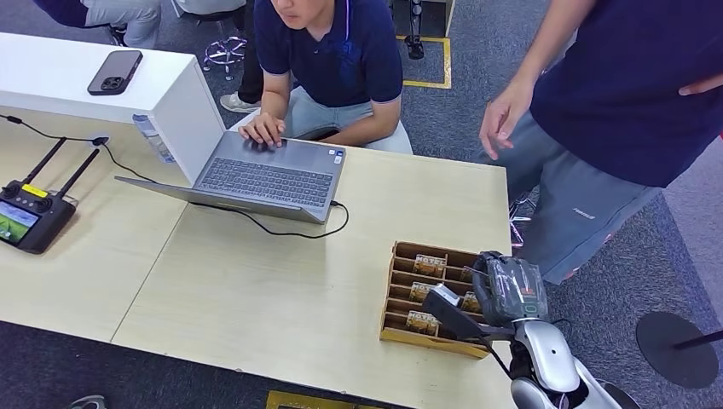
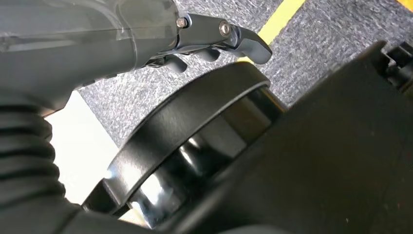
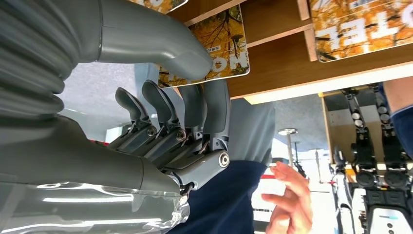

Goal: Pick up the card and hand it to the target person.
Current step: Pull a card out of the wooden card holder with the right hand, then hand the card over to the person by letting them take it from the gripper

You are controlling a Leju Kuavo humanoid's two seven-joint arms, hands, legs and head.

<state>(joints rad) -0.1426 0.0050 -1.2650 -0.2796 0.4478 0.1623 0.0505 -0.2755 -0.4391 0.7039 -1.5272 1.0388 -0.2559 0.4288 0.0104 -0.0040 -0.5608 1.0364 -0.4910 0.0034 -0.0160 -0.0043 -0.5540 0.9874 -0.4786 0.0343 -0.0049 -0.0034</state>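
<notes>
Flat rectangular cards [image 1: 429, 265] printed with yellow-orange autumn foliage and pale block lettering, standing on edge, leaning in the rows of a slotted brown wooden tray [image 1: 401, 294] at the table's near right edge. Seen close in the right wrist view, one such card [image 3: 221, 51] stood beside a wooden divider.

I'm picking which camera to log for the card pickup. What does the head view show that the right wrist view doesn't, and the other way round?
Head view alone: the table, the laptop, the phone, the remote controller and the seated person.

Right wrist view alone: the right hand's thumb and fingers closed on one card.

Both: the right hand, the wooden card tray and the standing person.
</notes>
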